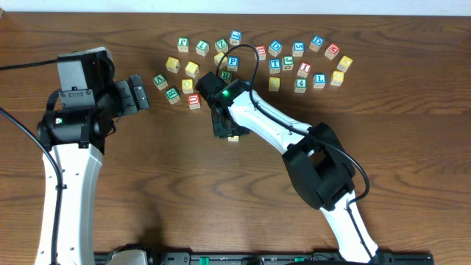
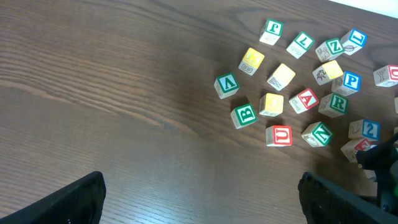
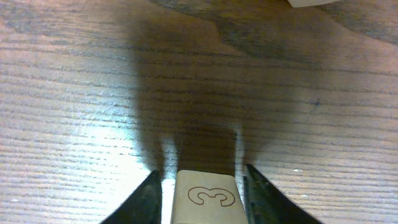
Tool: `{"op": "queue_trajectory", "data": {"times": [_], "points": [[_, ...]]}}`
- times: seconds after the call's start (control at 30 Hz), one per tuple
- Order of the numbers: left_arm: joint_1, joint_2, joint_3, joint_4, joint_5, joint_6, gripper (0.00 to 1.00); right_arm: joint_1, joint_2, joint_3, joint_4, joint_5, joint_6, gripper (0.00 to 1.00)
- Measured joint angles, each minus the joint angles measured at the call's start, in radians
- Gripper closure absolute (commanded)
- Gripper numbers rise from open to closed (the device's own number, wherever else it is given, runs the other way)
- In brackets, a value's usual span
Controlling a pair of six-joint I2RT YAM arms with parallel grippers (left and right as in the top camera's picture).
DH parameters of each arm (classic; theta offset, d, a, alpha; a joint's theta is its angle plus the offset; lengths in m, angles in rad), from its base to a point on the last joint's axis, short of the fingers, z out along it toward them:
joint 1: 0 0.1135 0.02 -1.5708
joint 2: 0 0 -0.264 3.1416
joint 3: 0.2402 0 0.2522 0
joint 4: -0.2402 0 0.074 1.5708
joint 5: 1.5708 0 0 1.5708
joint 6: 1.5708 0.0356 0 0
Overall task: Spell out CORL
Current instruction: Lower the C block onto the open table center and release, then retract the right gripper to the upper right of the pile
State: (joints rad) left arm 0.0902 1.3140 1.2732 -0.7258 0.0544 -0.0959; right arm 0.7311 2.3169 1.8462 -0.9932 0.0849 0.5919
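Observation:
My right gripper (image 1: 224, 126) is lowered to the table below the block cluster. Its fingers (image 3: 199, 196) straddle a pale wooden block (image 3: 205, 198) with a brown outlined mark like a 3 on its side. A thin gap shows on each side of the block, so the jaws are open. The same block peeks out under the gripper in the overhead view (image 1: 233, 138). My left gripper (image 1: 139, 93) is open and empty to the left of the cluster, its fingers (image 2: 202, 199) over bare wood. A green R block (image 2: 334, 104) and a green L block (image 2: 302, 42) lie in the cluster.
Several letter blocks (image 1: 250, 62) are scattered in a band across the far middle of the table. Near my left gripper are a green A (image 2: 226, 85), a green B (image 2: 244, 115) and a red U (image 2: 278, 135). Another pale block edge (image 3: 311, 2) shows ahead of the right gripper.

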Motion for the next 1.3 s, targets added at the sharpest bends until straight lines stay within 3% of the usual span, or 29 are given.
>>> {"op": "queue_trajectory", "data": {"times": [0.4, 0.67, 1.03, 1.3], "points": [[0.000, 0.000, 0.000, 0.000, 0.000, 0.000, 0.02, -0.047, -0.089, 0.008, 0.018, -0.010, -0.069, 0.41], [0.000, 0.000, 0.000, 0.000, 0.000, 0.000, 0.02, -0.156, -0.228, 0.190, -0.013, -0.044, -0.198, 0.32], [0.000, 0.000, 0.000, 0.000, 0.000, 0.000, 0.03, -0.191, -0.238, 0.236, -0.039, -0.068, -0.283, 0.24], [0.000, 0.000, 0.000, 0.020, 0.012, 0.000, 0.02, -0.334, -0.238, 0.301, -0.203, -0.093, -0.301, 0.22]]}}
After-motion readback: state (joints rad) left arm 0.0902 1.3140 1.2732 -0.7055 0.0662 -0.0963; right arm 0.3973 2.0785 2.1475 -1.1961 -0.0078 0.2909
